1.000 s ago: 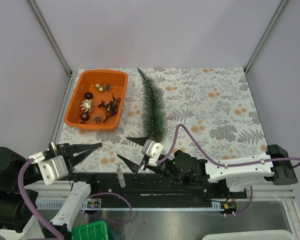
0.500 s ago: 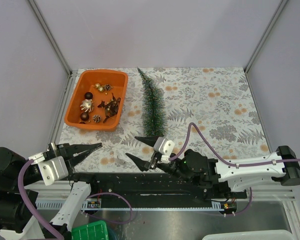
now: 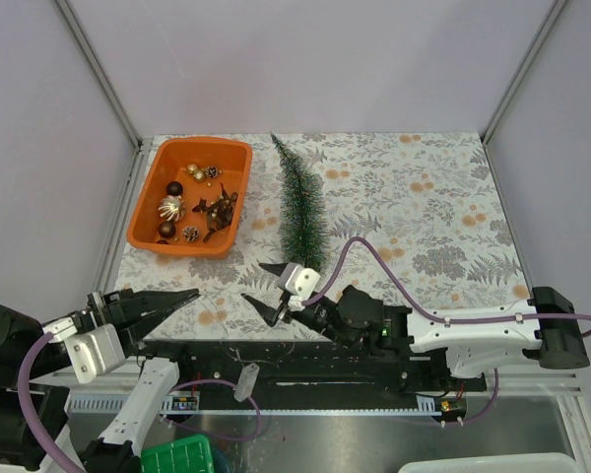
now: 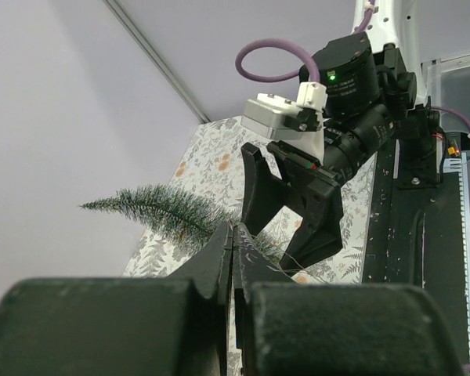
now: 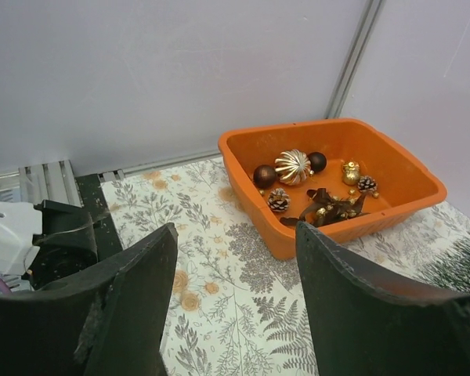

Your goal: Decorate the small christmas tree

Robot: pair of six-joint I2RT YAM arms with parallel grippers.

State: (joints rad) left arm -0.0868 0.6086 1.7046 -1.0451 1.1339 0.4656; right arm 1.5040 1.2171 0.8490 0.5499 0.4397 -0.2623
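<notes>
The small christmas tree (image 3: 303, 212) lies flat on the floral table, tip toward the back, base near my right gripper (image 3: 253, 282). That gripper is open and empty, high over the table and pointing left. In the right wrist view its open gripper (image 5: 235, 231) frames bare cloth short of the orange tray (image 5: 352, 233), and the tree (image 5: 464, 258) shows at the right edge. The tray (image 3: 143, 212) holds a gold ribbed ball (image 3: 170, 208), brown balls (image 5: 265, 175), pine cones (image 5: 279, 200) and brown ribbon. My left gripper (image 3: 194, 293) is shut on a thin thread at the near left. In the left wrist view the shut left gripper (image 4: 235, 229) points at the tree (image 4: 164, 207).
Grey wall panels with metal corner posts (image 3: 98, 69) close in the table on three sides. A black rail (image 3: 305, 367) runs along the near edge. A green bin (image 3: 177, 458) sits below it. A purple cable (image 3: 360, 251) loops above the right arm.
My right gripper swung a little to the right and then back left, staying open. The left arm's wrist sank slightly toward the near edge, jaws still shut.
</notes>
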